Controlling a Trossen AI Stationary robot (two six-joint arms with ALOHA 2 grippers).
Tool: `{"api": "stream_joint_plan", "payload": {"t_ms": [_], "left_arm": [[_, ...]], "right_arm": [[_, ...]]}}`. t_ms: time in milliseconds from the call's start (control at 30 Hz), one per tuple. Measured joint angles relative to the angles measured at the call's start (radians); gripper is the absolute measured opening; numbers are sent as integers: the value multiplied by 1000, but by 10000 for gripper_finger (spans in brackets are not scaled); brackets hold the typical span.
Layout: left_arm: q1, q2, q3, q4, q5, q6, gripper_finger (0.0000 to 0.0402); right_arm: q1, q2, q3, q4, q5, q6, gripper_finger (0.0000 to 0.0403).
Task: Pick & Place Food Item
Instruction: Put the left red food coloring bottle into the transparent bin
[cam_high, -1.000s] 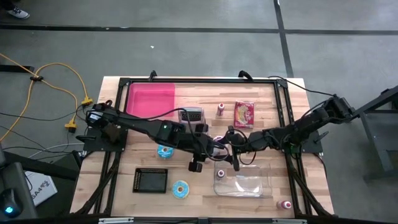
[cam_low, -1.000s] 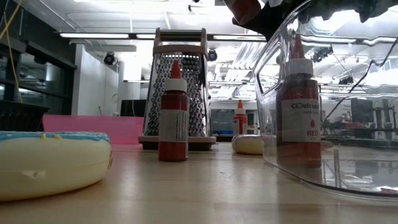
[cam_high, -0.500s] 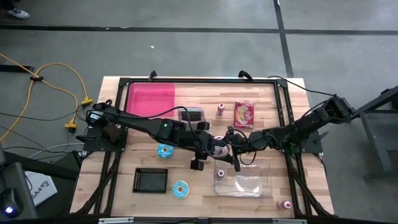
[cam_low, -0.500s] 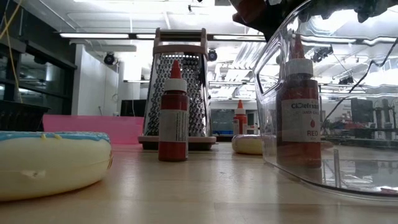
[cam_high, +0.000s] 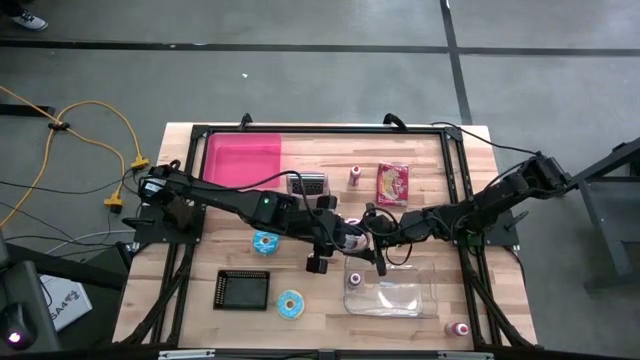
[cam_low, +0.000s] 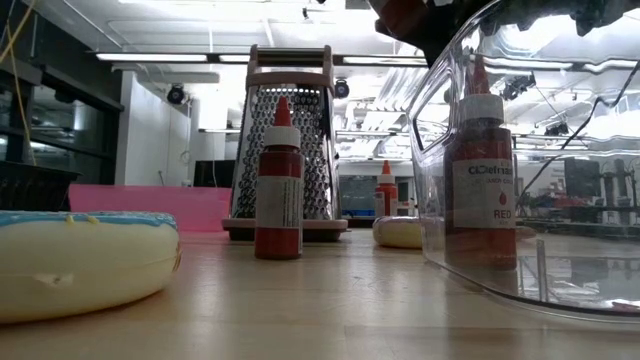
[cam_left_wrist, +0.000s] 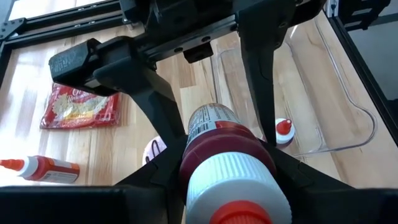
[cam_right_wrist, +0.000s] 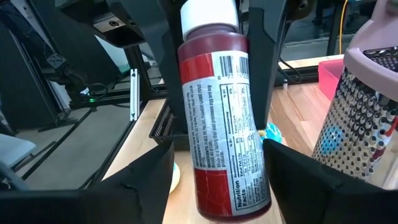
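Observation:
A red sauce bottle (cam_high: 352, 232) with a white cap is held in the air over the table's middle, by my left gripper. My left gripper (cam_high: 342, 238) comes from the left and is shut on its cap end (cam_left_wrist: 227, 180). My right gripper (cam_high: 368, 232) comes from the right and is closing on its base end. The bottle is tilted upright, cap up and toward the left arm. In the low view only a red patch (cam_low: 395, 15) of it shows at the top edge. My left gripper pinches the bottle's shoulder, just behind the white cap (cam_left_wrist: 217, 146), between its two fingers. The fingers lie along the bottle, coming from the table's left. The bottle is lifted clear of the table. My right gripper is closing on the bottle's labelled body near the base (cam_right_wrist: 230, 186) with its two fingers (cam_right_wrist: 292, 180). The fingers come from the table's right and stand on either side of the bottle. Its fingers also show in the left wrist view (cam_left_wrist: 261, 74), one on either side of the body.
A clear plastic container (cam_high: 395, 298) with a small red bottle (cam_high: 353, 279) in it stands just nearer than the grippers. A grater (cam_high: 308, 185), a red packet (cam_high: 393, 184), a pink tray (cam_high: 243, 160), two doughnuts (cam_high: 265, 242) (cam_high: 290, 304) and a black tray (cam_high: 243, 289) lie around.

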Motion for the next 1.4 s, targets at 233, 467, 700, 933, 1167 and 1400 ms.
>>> {"api": "stream_joint_plan", "payload": {"t_ms": [233, 467, 700, 933, 1167, 1400], "left_arm": [[0, 0, 0, -2, 16, -3, 145], [0, 0, 0, -2, 32, -4, 145], [0, 0, 0, -3, 33, -4, 145], [0, 0, 0, -2, 33, -4, 145], [0, 0, 0, -2, 32, 9, 151], [-2, 0, 0, 9, 27, 27, 198]], "right_arm": [[0, 0, 0, 0, 0, 0, 196], [0, 0, 0, 0, 0, 0, 164], [0, 0, 0, 0, -1, -3, 148], [0, 0, 0, 0, -1, -3, 146], [0, 0, 0, 0, 0, -2, 144], [3, 0, 0, -2, -13, 4, 143]]}}
